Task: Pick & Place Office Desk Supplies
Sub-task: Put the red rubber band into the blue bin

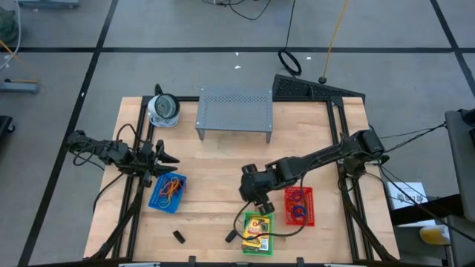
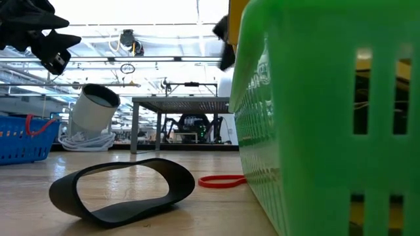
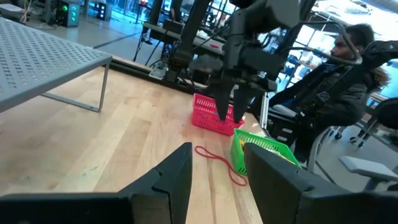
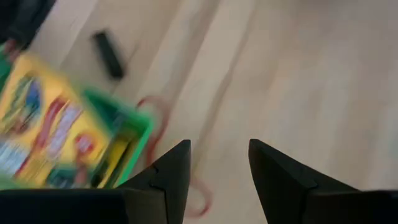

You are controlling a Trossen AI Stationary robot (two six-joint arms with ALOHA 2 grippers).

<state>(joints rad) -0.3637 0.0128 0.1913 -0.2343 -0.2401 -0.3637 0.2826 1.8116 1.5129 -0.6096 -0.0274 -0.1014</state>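
Green basket point(image 2: 328, 118) fills the near side of the low view, with a black band loop point(image 2: 125, 190) lying just beside it and a red rubber band point(image 2: 220, 181) on the wood behind that. From above, this basket point(image 1: 246, 242) sits at the table's front edge and holds a yellow crayon box point(image 1: 257, 231). The black band loop and another small black item lie on the bare wood to its left. The red basket point(image 1: 299, 205) stands just right of it, with band loops inside. The right gripper point(image 1: 256, 202) hangs above the green basket's back edge, fingers apart and holding nothing. The left gripper point(image 1: 168, 159) waits at the table's left side, fingers also spread and empty, just above the blue basket point(image 1: 168, 193), which holds orange and red bands. At the back stands the grey shelf point(image 1: 234, 111), with a round white object point(image 1: 164, 109) to its left. A seated person point(image 3: 339, 81) shows beyond the table.
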